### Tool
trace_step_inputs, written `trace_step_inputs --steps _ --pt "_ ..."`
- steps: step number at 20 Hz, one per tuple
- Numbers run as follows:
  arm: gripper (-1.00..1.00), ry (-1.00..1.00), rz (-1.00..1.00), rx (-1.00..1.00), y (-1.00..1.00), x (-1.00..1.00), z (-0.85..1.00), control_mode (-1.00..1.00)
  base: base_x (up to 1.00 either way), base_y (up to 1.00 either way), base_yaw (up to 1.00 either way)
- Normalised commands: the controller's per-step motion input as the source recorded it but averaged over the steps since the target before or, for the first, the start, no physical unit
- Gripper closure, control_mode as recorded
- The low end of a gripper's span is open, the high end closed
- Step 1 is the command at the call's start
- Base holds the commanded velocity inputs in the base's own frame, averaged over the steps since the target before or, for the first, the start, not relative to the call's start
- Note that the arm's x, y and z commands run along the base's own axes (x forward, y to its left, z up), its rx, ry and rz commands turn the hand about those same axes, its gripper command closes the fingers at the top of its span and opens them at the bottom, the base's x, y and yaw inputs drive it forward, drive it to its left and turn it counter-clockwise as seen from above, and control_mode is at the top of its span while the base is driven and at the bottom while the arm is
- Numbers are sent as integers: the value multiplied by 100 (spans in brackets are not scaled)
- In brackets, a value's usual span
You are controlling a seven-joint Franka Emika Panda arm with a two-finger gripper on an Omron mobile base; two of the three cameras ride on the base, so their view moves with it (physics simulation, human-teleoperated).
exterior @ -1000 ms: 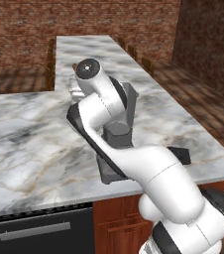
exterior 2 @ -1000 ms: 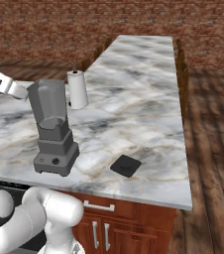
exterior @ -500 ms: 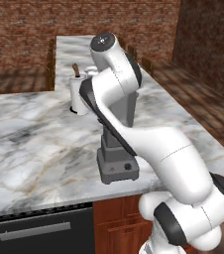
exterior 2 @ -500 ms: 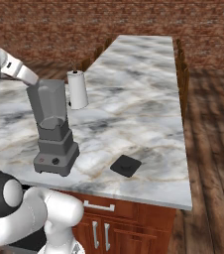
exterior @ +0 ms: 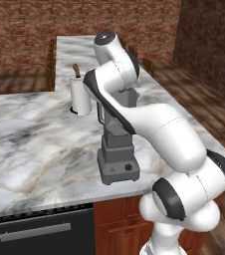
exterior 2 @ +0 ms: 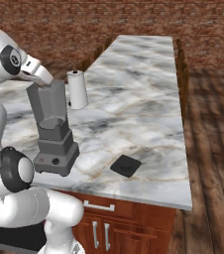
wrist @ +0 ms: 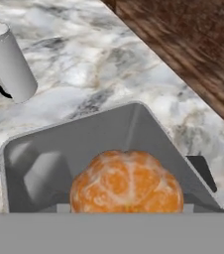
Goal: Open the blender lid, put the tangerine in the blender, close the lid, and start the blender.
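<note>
The grey blender stands near the counter's front edge with its jar open at the top, also seen as the blender behind my arm. My gripper hangs just over the jar's rim, shut on the tangerine. From the hand camera the orange fruit is large and sits right above the open jar; it hides my finger tips. The blender lid, a dark square cap, lies flat on the counter to the right of the base, and the lid shows beyond the jar too.
A white paper-towel roll stands upright behind the blender, about a hand's width from the jar. The marble counter stretches far back to the right; its front edge runs close to the blender base. Wooden floor lies beyond.
My arm has swung from the left of the blender up and across, bringing the hand over the jar's open top. Blender, lid and paper-towel roll have stayed put.
</note>
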Motion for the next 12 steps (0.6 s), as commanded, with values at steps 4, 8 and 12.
trace_step_inputs --steps 4,8,12 --pt "100 16 6 3 -1 31 -51 -100 0 0 0" --pt "100 8 6 5 -12 6 -60 -100 0 0 0" --pt "-100 2 6 6 -12 0 -64 -100 0 0 0"
